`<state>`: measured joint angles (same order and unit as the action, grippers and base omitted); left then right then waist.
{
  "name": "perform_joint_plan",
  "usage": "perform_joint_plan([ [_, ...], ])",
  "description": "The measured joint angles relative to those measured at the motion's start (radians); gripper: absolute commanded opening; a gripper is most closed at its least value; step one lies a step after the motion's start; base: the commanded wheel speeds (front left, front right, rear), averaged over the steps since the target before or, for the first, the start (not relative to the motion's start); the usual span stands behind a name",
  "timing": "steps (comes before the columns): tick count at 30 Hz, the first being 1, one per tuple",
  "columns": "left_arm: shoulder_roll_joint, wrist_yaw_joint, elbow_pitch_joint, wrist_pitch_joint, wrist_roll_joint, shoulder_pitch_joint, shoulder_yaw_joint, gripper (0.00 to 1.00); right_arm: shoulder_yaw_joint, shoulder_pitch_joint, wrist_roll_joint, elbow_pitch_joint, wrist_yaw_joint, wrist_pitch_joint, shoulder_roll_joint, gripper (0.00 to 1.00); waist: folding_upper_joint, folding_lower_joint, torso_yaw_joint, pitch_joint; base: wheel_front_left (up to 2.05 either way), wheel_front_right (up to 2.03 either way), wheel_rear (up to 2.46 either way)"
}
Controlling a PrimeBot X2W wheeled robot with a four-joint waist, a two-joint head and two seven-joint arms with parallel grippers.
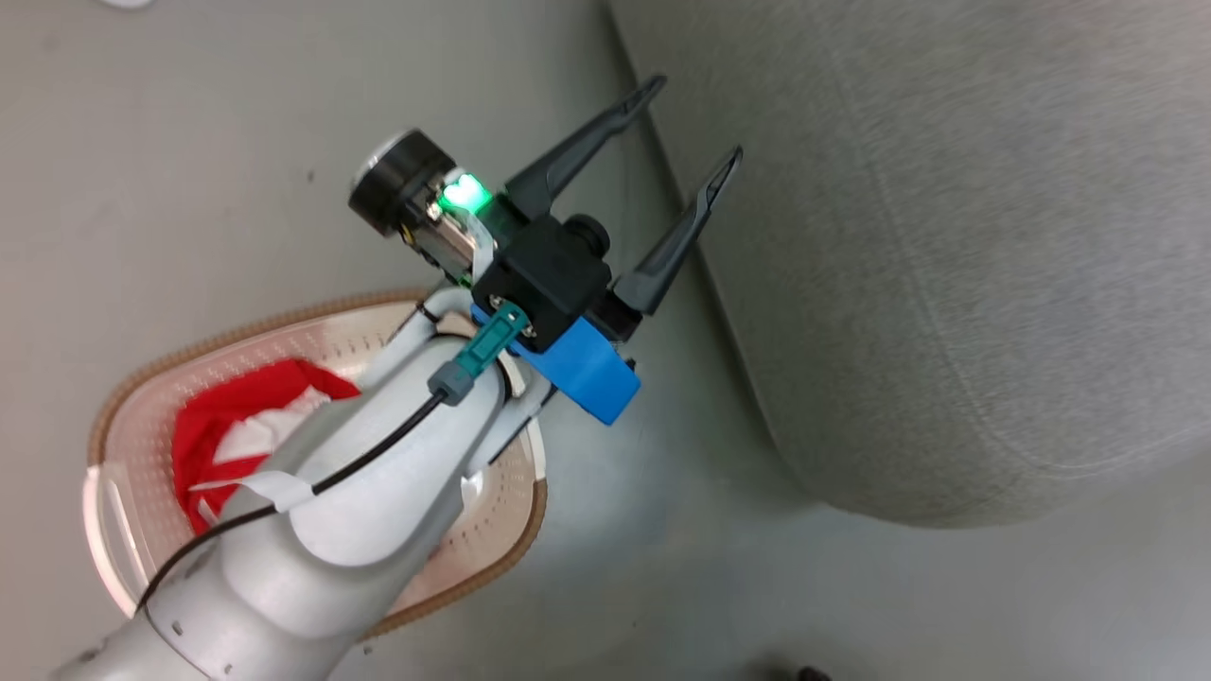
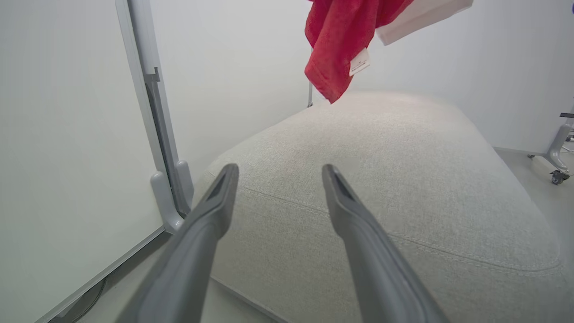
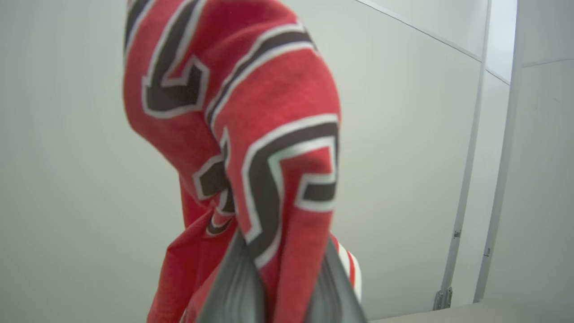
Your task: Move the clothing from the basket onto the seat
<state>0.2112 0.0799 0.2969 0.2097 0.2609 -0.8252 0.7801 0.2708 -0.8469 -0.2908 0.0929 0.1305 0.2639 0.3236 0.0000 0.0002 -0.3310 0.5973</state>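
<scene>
My right gripper clamps the lettered jersey, dangling it at twelve o'clock over the seat, presumably for release; my left gripper gapes empty.

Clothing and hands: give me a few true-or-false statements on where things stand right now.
1. The left hand is shut on a garment. False: it is open and empty, beside the seat.
2. The right hand is shut on a lettered red garment. True.
3. The basket is empty. False: a red-and-white garment lies in it.
4. A hanging red garment is in the air, above the seat's far end as the left wrist view shows it. True.
</scene>
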Motion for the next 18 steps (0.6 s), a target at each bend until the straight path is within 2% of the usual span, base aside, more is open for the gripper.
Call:
perform_joint_plan([
  [7, 0.037, -0.005, -0.048, -0.028, -0.026, -0.053, -0.004, 1.00, 0.086, -0.114, -0.039, 0.193, 0.000, 0.000, 0.032, 0.00, 0.0000, 0.0001, 0.027, 0.159, 0.00, 0.00, 0.00],
  [11, 0.054, -0.009, -0.066, -0.038, -0.033, -0.061, -0.004, 1.00, 0.055, -0.132, -0.023, 0.328, 0.000, 0.000, 0.028, 0.00, 0.0000, 0.0001, 0.037, 0.227, 0.00, 0.00, 0.00],
  [14, 0.061, -0.010, -0.074, -0.042, -0.035, -0.064, -0.001, 1.00, 0.062, -0.139, -0.007, 0.465, 0.000, 0.000, 0.019, 0.00, 0.0000, 0.0001, 0.044, 0.261, 0.00, 0.00, 0.00],
  [18, 0.061, -0.012, -0.085, -0.045, -0.035, -0.072, 0.002, 1.00, 0.069, -0.159, -0.003, 0.586, 0.000, 0.000, 0.028, 0.00, 0.0000, 0.0000, 0.059, 0.281, 0.00, 0.00, 0.00],
])
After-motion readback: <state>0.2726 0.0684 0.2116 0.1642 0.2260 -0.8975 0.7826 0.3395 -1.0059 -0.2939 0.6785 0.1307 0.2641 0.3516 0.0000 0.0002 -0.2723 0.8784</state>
